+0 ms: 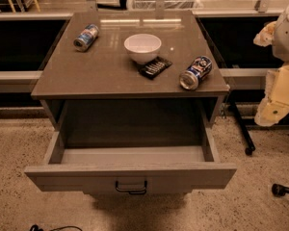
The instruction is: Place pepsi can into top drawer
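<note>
Drawer pulled out, pepsi can not yet picked up

The top drawer stands pulled well out from the cabinet, its grey floor bare and its dark handle at the centre of the front panel; the pepsi can lies on its side on the cabinet top, near the front right corner, silver end facing forward; just beside it, toward the middle, lies a dark flat packet, and behind that stands a white bowl; a paler can lies well apart at the back left

The gripper hangs off the right edge of the cabinet, clear of the top and touching nothing; its grip is fully open

By my judgement the step in hand is the reach for the can, with grasp and placing both undone; the next move calls for the gripper to travel left over the corner and close across the can's round body; a can lying down may roll, and the edge is close, so a gentle, square approach seems wise; the packet is near enough to be nudged
</note>
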Controlling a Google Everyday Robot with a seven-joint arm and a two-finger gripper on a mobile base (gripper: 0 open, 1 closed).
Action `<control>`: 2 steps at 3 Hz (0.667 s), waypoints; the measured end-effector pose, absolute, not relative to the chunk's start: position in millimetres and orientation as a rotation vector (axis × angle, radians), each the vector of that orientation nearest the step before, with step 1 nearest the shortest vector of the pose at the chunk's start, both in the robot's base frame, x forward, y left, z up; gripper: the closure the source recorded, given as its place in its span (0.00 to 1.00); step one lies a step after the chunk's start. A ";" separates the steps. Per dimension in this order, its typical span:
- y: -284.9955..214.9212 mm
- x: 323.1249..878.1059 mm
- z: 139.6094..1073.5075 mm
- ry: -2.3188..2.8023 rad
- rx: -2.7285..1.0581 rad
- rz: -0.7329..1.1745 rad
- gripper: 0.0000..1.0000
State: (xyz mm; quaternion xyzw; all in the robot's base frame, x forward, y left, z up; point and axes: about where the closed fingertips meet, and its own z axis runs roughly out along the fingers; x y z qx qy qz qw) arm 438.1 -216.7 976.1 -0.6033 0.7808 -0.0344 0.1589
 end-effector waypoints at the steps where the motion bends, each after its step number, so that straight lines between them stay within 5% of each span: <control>1: -216.7 438.1 976.2 2.232 -1.725 -0.098 0.00; 2: -214.4 439.8 977.1 2.217 -1.736 -0.097 0.00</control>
